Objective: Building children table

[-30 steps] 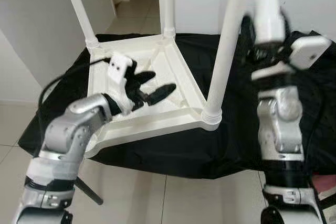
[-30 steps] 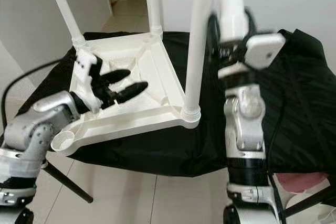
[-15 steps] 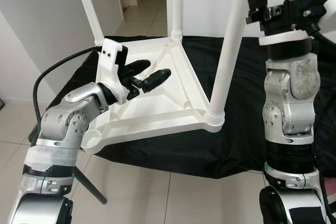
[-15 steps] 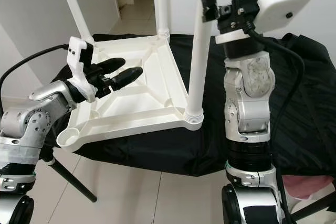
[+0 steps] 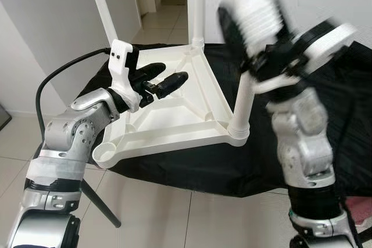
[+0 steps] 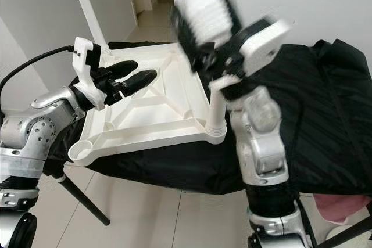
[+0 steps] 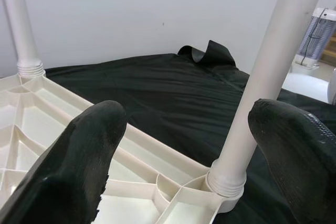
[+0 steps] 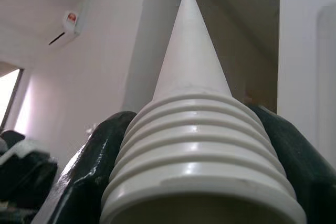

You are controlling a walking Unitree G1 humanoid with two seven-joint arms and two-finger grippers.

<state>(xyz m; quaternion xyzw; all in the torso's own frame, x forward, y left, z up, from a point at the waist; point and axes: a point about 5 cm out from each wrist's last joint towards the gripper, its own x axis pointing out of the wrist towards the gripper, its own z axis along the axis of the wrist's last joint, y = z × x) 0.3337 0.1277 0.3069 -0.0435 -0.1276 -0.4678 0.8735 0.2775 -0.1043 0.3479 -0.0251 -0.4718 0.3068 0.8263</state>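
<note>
The white children's table top lies upside down on a black cloth. Three white legs stand screwed in: far left, far middle and near right. The near left corner socket holds no leg. My left gripper hovers open over the underside, nothing between its fingers. My right gripper is raised and blurred, shut on a fourth leg, whose threaded end sits between the black fingers.
The black cloth covers the support and drapes over its edges. A black tripod leg slants to the tiled floor at the near left. A corridor opens behind. A pink thing lies low right. A white appliance stands beyond the cloth.
My right arm has swung the held leg left and tilted it over the table top, blurring. The left gripper has stayed open, nearly in place.
</note>
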